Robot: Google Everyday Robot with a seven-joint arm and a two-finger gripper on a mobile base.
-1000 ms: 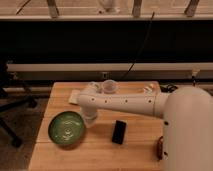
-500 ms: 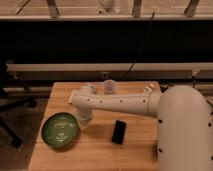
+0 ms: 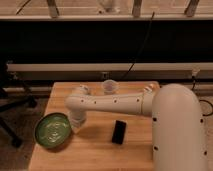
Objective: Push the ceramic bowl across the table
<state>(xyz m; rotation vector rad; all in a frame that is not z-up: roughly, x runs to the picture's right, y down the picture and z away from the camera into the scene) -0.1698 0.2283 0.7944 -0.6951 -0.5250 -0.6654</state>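
The green ceramic bowl (image 3: pixel 52 131) sits at the front left of the light wooden table (image 3: pixel 100 155), and its left rim reaches slightly past the table's left edge. My white arm stretches from the right across the table. My gripper (image 3: pixel 76 121) points down right beside the bowl's right rim, touching it or very close to it.
A small clear plastic cup (image 3: pixel 109 86) stands near the table's back edge. A flat black object (image 3: pixel 118 132) lies on the table right of the gripper. An office chair base (image 3: pixel 12 107) stands on the floor to the left. A dark wall with a rail runs behind.
The bowl has slid left toward the table's left edge. My gripper and arm have followed it leftward.
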